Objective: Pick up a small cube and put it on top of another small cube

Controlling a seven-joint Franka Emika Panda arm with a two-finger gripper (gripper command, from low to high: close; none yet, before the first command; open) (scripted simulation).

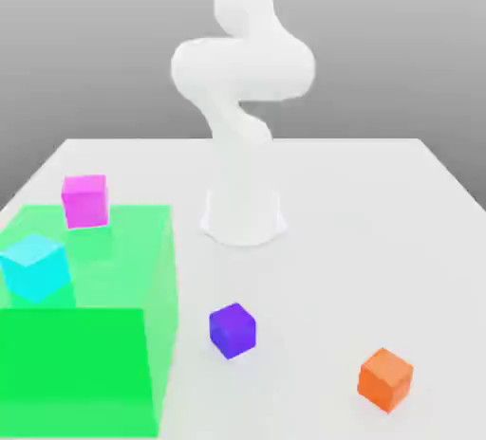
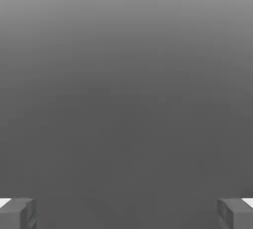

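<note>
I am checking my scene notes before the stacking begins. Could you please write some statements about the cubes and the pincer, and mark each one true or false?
1. The small violet cube sits on the small orange cube. False: both rest apart on the white table.
2. The pincer is open and holds nothing. True.
3. The pink-magenta cube stands at the translucent green block. True.
4. The cyan cube lies beside the orange cube. False: it is at the green block, on the exterior view's left.
</note>
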